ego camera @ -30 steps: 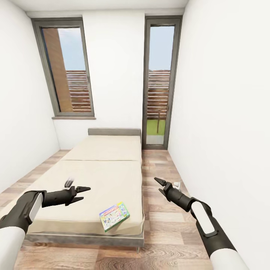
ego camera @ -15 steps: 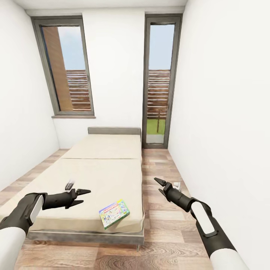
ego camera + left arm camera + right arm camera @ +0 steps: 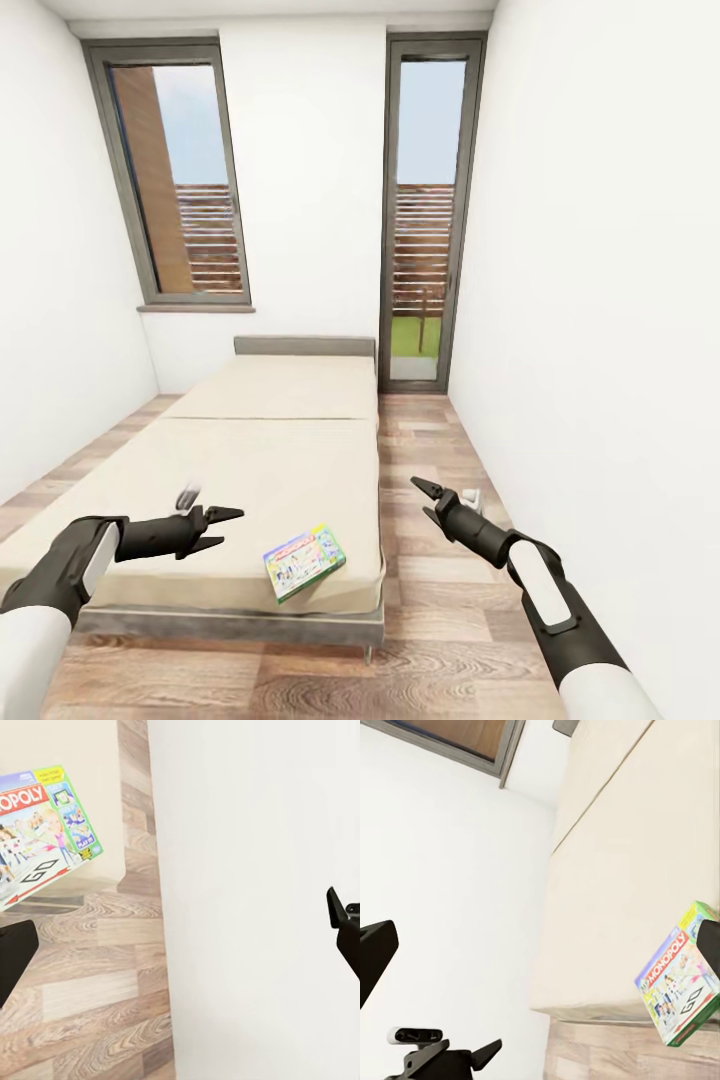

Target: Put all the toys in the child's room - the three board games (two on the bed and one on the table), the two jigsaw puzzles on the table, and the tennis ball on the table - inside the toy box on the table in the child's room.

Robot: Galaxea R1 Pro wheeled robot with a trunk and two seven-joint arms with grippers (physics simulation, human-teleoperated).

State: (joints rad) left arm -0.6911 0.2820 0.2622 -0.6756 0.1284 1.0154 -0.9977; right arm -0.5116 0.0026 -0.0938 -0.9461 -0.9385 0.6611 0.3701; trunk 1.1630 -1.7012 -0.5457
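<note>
Compared with the earlier head views, the whole picture has slid slightly, so the camera has moved a little; the board game (image 3: 305, 562) lies at the same corner of the bed (image 3: 270, 440), and both arms hold much the same pose. Around the game box the cream mattress is bare; the box lies flat near the bed's near right corner, close to the edge, with nothing on top of it. In the left wrist view its cover (image 3: 41, 832) reads as a Monopoly box with a green border, seen beside the wood-plank floor (image 3: 97, 990) and the white wall (image 3: 255, 900). The bed has a thin grey frame and a grey headboard (image 3: 304, 347) against the far wall, below a window (image 3: 178, 180); a tall glazed door (image 3: 424, 215) stands to its right. White walls close the narrow room on both sides. The left gripper (image 3: 222, 528) hovers over the mattress just left of the box, its fingers spread apart and holding nothing. The right gripper (image 3: 428, 499) hovers over the floor strip right of the bed, fingers likewise parted and empty.
</note>
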